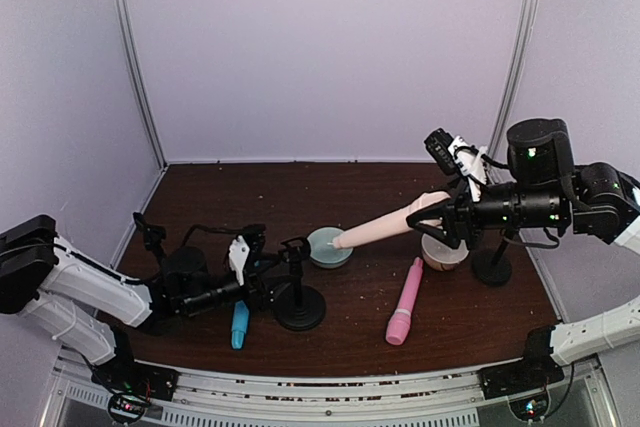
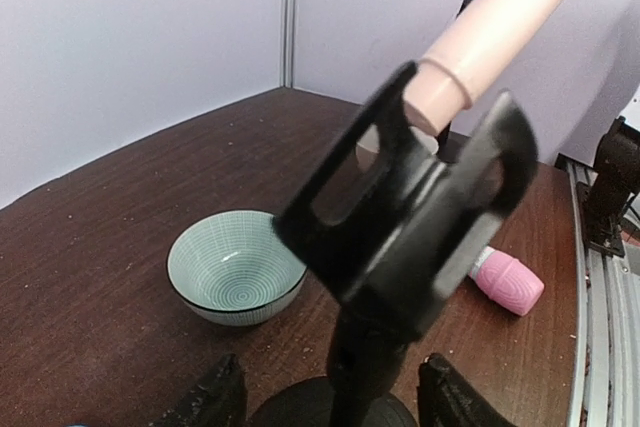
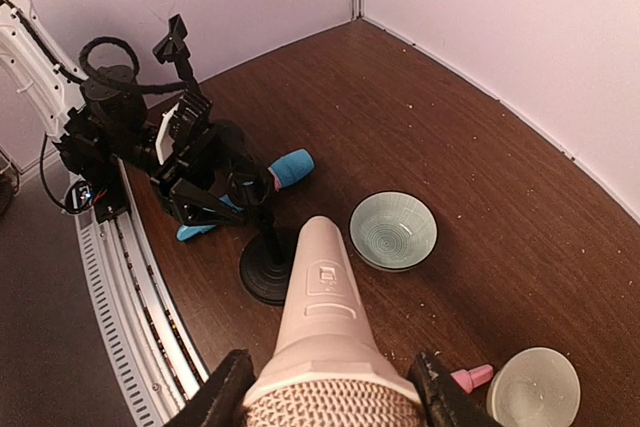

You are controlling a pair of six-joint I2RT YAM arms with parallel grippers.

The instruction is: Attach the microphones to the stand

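Note:
My right gripper (image 1: 440,219) is shut on the thick head of the cream microphone (image 1: 385,227) and holds it slanting down to the left, its thin end above the teal bowl (image 1: 330,247) and close to the clip of the black stand (image 1: 299,299). In the right wrist view the cream microphone (image 3: 325,317) fills the space between the fingers (image 3: 225,392). My left gripper (image 2: 335,402) is open, with one finger on each side of the stand's post (image 2: 365,362). The sky-blue microphone (image 1: 240,325) and the pink microphone (image 1: 405,312) lie on the table.
A tan bowl (image 1: 445,252) and a second black stand (image 1: 491,267) sit under my right arm. White walls close in the brown table (image 1: 300,192) on three sides. A metal rail (image 1: 300,387) runs along the near edge.

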